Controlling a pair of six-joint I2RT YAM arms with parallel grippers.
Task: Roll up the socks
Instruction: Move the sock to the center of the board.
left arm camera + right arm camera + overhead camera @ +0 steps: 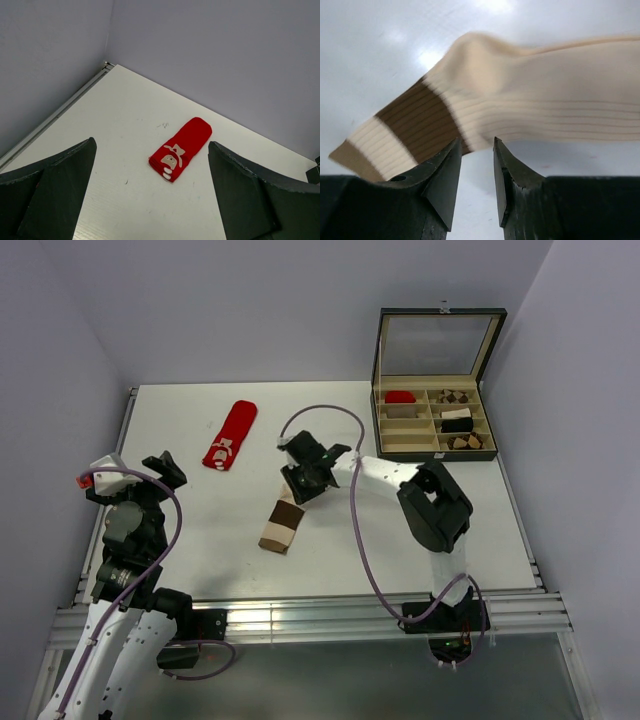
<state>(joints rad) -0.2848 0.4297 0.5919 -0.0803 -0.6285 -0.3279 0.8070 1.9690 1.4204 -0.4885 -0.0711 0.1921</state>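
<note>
The red sock (231, 435) lies flat at the table's back left, its white marks at the near end; it also shows in the left wrist view (181, 148). The cream sock (282, 525) with brown bands lies mid-table. In the right wrist view (530, 110) its fabric humps up just past the fingertips. My right gripper (300, 483) (477, 141) is at the sock's far end, jaws a narrow gap apart with bare table between them, tips at the sock's edge. My left gripper (130, 475) (151, 143) is wide open and empty, raised at the left, well short of the red sock.
An open compartment box (435, 454) stands at the back right with its lid (440, 340) upright. It holds a red bundle (400, 398), brown-patterned bundles (455, 396) and a black-and-white bundle (457, 420). Walls close in the table on three sides.
</note>
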